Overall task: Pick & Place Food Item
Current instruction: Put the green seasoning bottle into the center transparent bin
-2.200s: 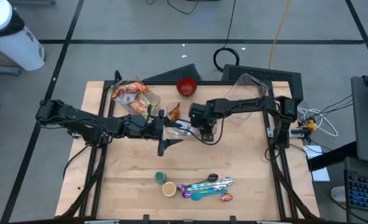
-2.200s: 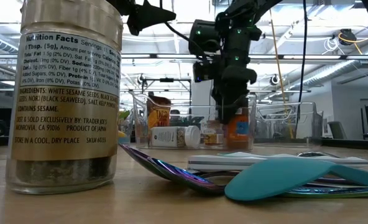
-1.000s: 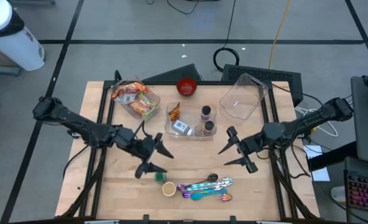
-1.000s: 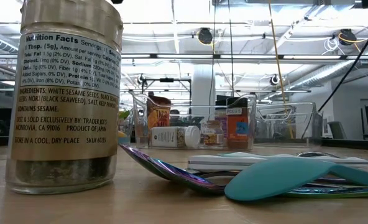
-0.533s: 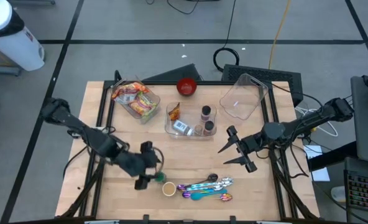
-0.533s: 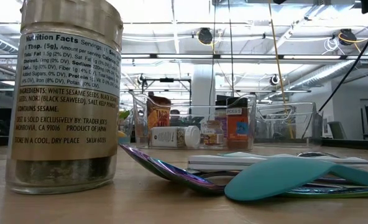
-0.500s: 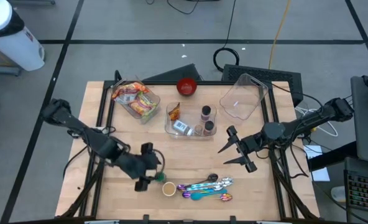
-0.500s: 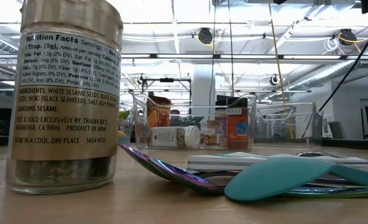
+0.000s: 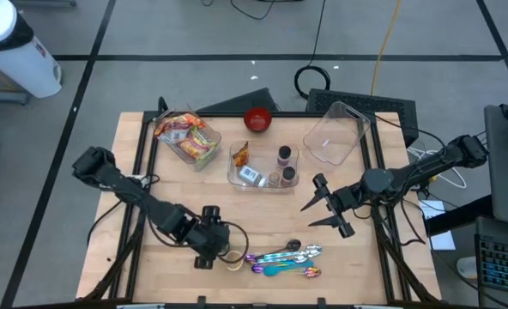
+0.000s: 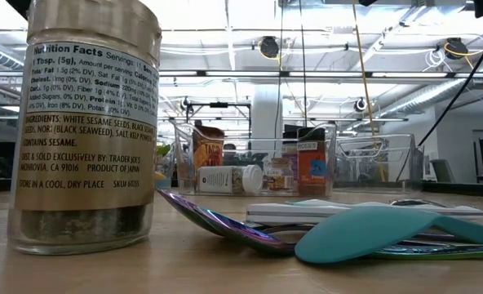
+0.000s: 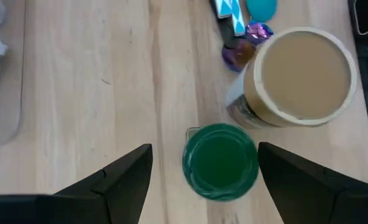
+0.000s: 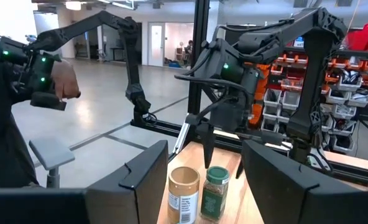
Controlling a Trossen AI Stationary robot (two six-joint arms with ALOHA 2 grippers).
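Left gripper (image 11: 206,163) is hovering directly above the green-lidded jar (image 11: 220,162), fingers spread wide, one finger (image 11: 119,177) on each side of the lid and neither touching it. Just beyond the jar, touching or nearly touching it, the tan-lidded jar (image 11: 302,74) is standing upright; the bundle of coloured spoons (image 11: 246,25) is lying past that. In the high view the left gripper (image 9: 213,249) is sitting over the front-left part of the table (image 9: 168,189), hiding the green jar, with the tan-lidded jar just beside it and the spoons farther along toward the right arm. Clear bin (image 9: 263,167) with spice bottles is sitting well apart, toward the table's back. Right gripper (image 9: 327,206) is waiting above the table's right half, fingers spread, holding nothing; its wrist view is showing both jars standing side by side, green-lidded jar (image 12: 216,191) under the left gripper.
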